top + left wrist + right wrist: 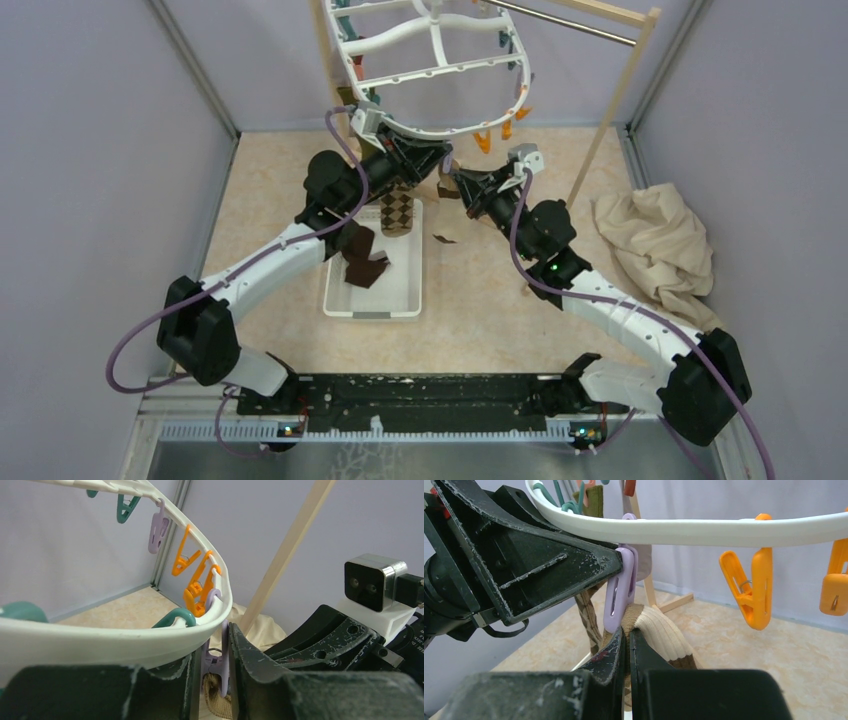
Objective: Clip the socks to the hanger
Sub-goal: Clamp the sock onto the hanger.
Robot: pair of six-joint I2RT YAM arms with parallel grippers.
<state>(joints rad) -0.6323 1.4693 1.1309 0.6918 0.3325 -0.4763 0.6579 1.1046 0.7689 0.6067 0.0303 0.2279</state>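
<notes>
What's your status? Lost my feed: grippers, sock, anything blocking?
Left gripper shut on purple peg under hanger rim. Right gripper shut on cream-brown sock, cuff at that peg's mouth; clipped or not, unclear. Nothing blocking.

White plastic oval hanger with cross ribs, hung above both grippers, near rim curving right over the fingertips, orange pegs dangling off to the side of the right gripper and teal pegs further round. One purple peg on that rim, pinched between the fingers of the left gripper, lower tip touching the ribbed cream cuff of a cream-and-brown sock clamped from below by the right gripper. Argyle sock just under the left gripper; dark brown socks crumpled lower, back toward that arm's base.
</notes>
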